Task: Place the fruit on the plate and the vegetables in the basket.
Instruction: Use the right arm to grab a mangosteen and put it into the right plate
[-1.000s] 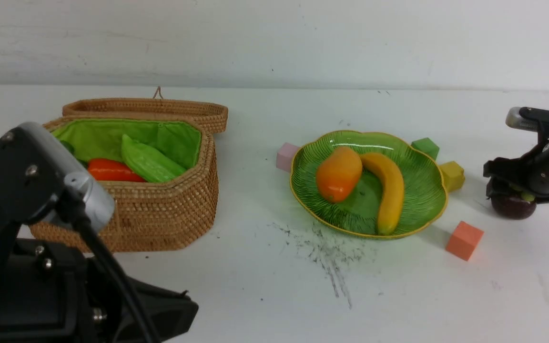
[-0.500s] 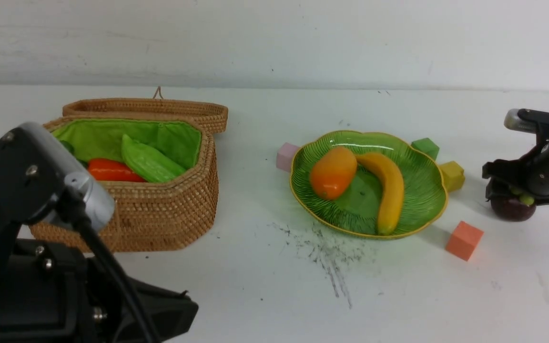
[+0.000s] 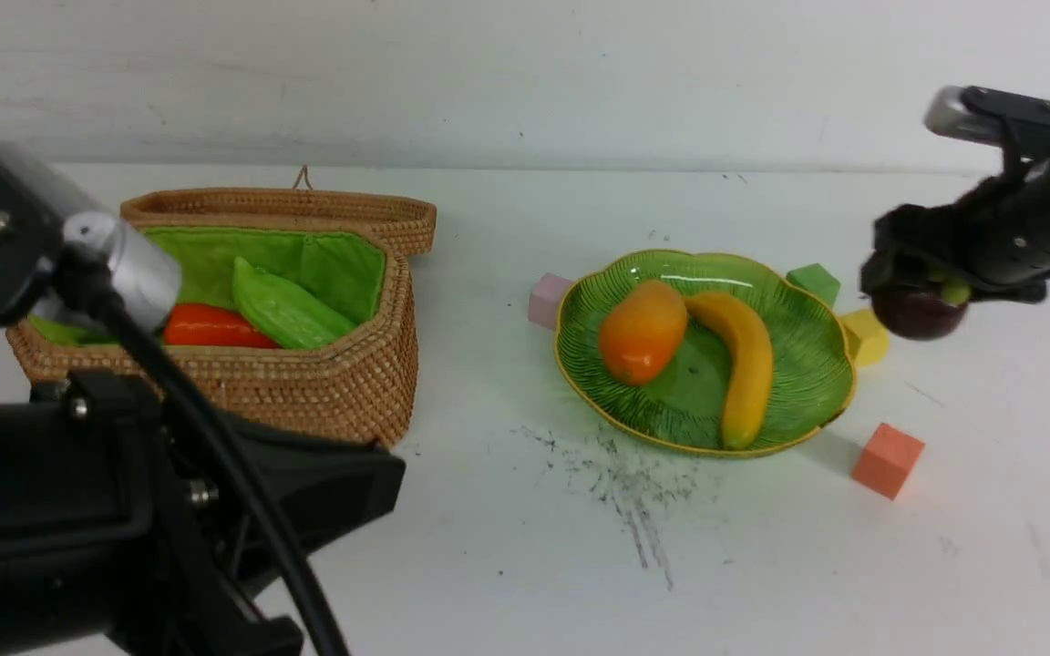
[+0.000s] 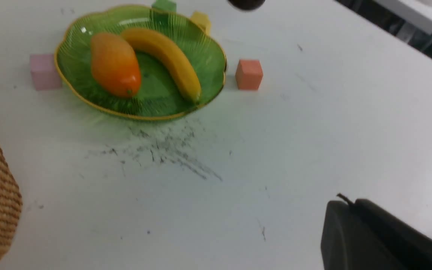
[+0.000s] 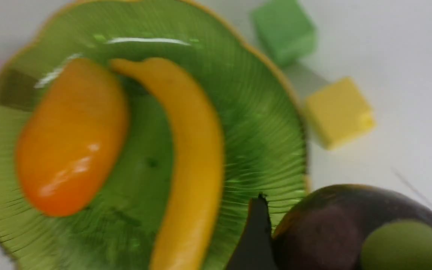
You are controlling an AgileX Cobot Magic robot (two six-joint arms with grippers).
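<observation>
Up it comes! The right gripper (image 3: pixel 921 296), clamped on the mangosteen (image 3: pixel 917 314), has lifted it off the table toward the plate (image 3: pixel 817 383), where mango (image 3: pixel 642 330) and banana (image 3: pixel 742 360) wait. Fruit 3 nearly home; left gripper shut, at the lower left.

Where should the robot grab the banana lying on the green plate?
Probably across the banana's middle, coming straight down from above. It lies flat in the plate, the middle looks thickest, the ends taper, and the mango leaves room there.
</observation>
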